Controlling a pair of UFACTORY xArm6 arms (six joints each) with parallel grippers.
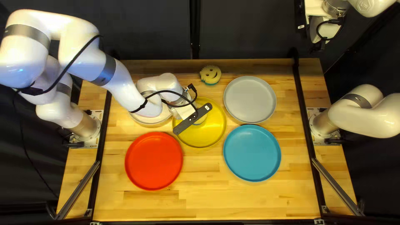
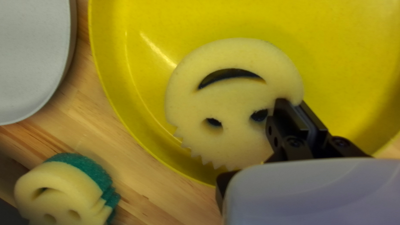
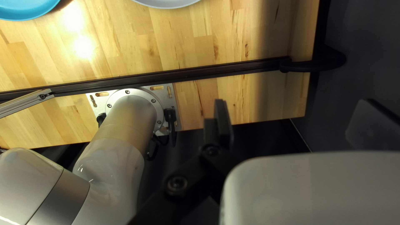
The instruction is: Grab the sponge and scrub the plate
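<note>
The left end effector (image 1: 192,119) is narrow, its two fingers holding one edge of a round smiley-face sponge (image 2: 235,99) over the yellow plate (image 1: 208,135); whether the sponge touches the plate, I cannot tell. A second, green-backed smiley sponge (image 1: 210,75) sits on the counter (image 1: 208,191) just beyond the yellow plate's far side. Relative to the yellow plate, the red plate (image 1: 154,161) lies nearer and left, the blue plate (image 1: 252,153) nearer and right, the gray plate (image 1: 250,100) farther and right. The right end effector (image 1: 320,45) stands wide, well apart from the yellow plate.
</note>
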